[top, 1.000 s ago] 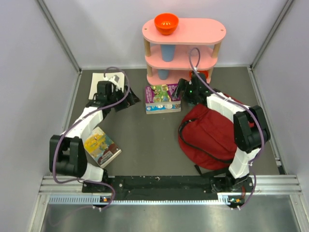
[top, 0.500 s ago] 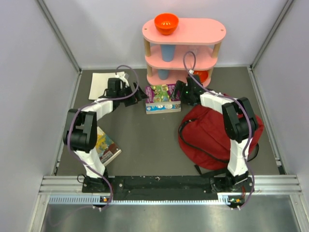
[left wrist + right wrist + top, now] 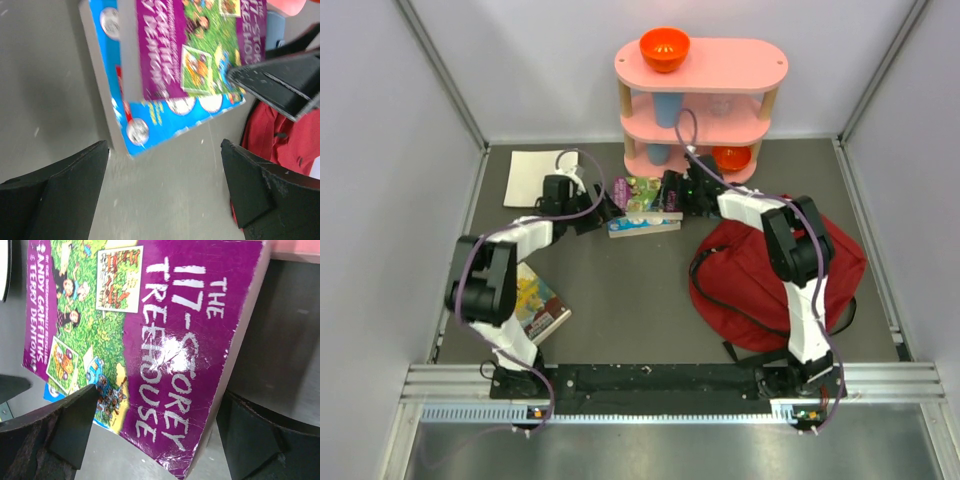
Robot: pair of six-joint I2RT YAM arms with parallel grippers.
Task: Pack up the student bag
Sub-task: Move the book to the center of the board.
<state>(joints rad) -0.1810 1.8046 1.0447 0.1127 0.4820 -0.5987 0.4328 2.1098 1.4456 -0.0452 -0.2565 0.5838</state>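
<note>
Nearest on the desk, by the left arm's base, lies a yellow picture book. To the right sits the student bag, a slumped dark-red heap with a black strap looping along its left side, and the right arm reaches out over it.

The bag lies nearer than both sets of jaws. The right jaws hang just past its far-left edge. The left jaws are well apart from it, with a stack of two books between them and its red fabric.

In the stack, a purple book lies on a blue book. The left jaws gape wide short of the stack, gripping nothing. The right jaws are also spread wide, with the purple cover's corner between the fingers.

Farther back are a white sheet and a pink shelf. An orange bowl sits on top of the shelf.
</note>
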